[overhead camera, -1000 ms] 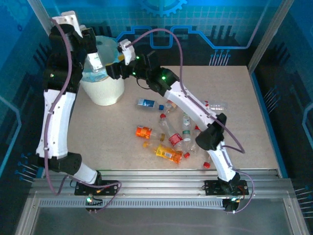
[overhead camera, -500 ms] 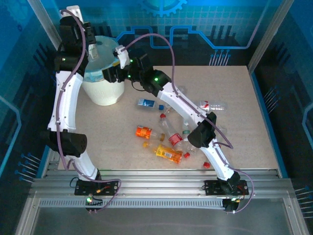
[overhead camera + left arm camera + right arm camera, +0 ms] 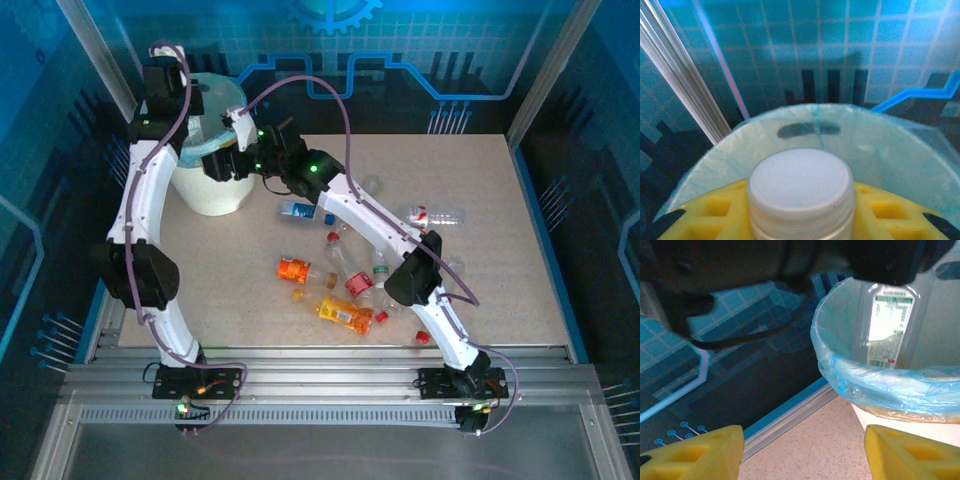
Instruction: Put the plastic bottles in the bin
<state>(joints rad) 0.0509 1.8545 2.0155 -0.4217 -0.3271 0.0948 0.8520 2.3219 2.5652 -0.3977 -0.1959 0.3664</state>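
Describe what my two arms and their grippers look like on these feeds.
The left arm and right arm match: white link shells, black joints, a loose purple cable looping along each. Small green lights glow on the right arm's far joints. The right gripper has bright yellow fingers with square moulded recesses; the left gripper has the same.

bottles (image 3: 345, 314) scattered, lined bin (image 3: 215, 195) apparently upright

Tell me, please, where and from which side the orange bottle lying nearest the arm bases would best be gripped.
Take the orange bottle around the middle of its body, coming straight down from above. It lies on its side on the table, its length running roughly left to right, so closing across its width, front to back, probably gives the firmest hold.
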